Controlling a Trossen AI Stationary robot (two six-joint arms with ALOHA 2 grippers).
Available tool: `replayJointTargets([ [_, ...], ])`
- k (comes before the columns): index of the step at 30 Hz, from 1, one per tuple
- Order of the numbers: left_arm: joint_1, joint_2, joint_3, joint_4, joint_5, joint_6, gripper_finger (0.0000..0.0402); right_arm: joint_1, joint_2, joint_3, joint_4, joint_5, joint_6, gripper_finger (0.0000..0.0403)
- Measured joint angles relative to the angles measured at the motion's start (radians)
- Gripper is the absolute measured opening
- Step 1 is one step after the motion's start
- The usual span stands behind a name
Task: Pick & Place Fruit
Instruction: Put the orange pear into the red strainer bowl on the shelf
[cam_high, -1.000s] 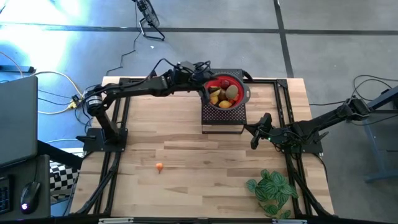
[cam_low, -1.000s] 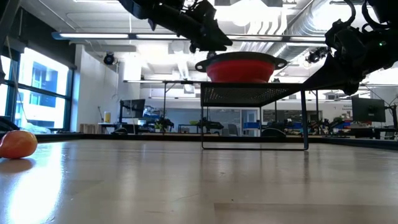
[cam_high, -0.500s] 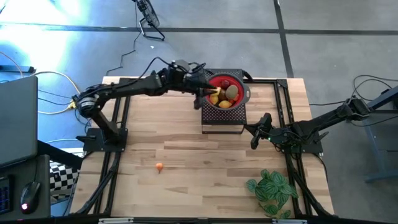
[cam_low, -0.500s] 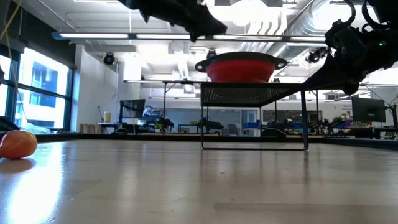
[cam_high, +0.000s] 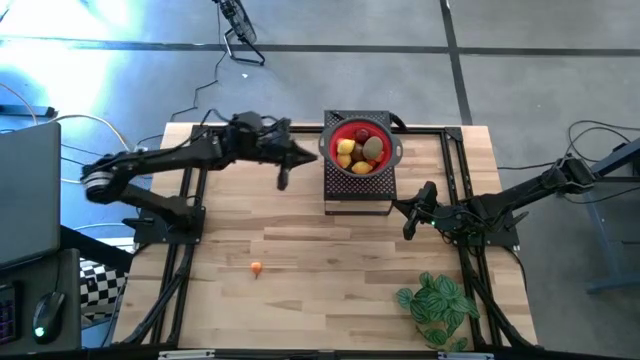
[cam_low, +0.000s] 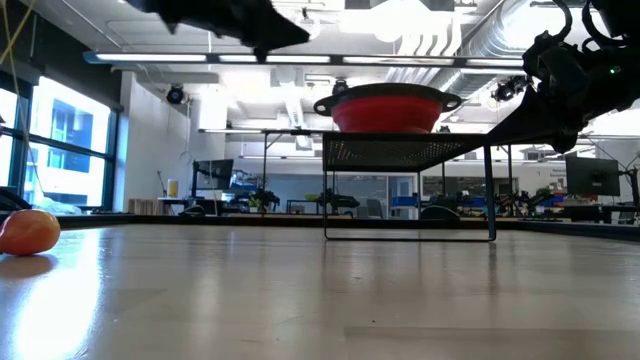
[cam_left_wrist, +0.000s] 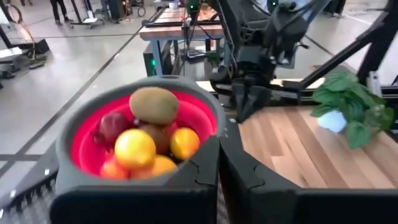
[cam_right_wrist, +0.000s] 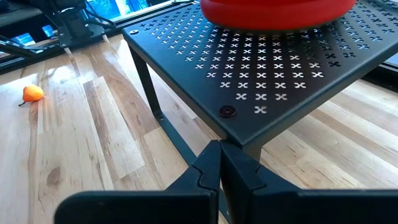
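Now left pincer (cam_high: 283, 178) pressed together, empty, beside red bowl (cam_high: 390, 141); right pincer (cam_high: 410, 226) pressed together, low.

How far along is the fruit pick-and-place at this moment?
Mostly done: the red bowl on the black stand holds a pile of fruit. Nothing is in hand: the left gripper is shut, empty, beside the bowl; the right gripper waits shut. Left: one orange fruit on the table.
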Motion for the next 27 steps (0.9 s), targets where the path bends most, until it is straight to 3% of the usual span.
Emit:
replayJointTargets([
  [6, -0.004, -0.199, -0.138, -0.098, -0.041, -0.028, 0.0001, 0.0, 0.0, 0.0, 0.002, 0.0, 0.0, 0.0002],
  [14, -0.094, -0.413, -0.192, -0.406, -0.254, -0.216, 0.0001, 0.0, 0.0, 0.0, 0.003, 0.001, 0.0, 0.0002],
  [21, -0.255, -0.461, -0.192, -0.567, -0.431, -0.447, 0.0001, 0.0, 0.0, 0.0, 0.004, 0.001, 0.0, 0.0002],
  [27, -0.363, -0.444, -0.192, -0.683, -0.487, -0.694, 0.0001, 0.0, 0.0, 0.0, 0.004, 0.001, 0.0, 0.0002],
])
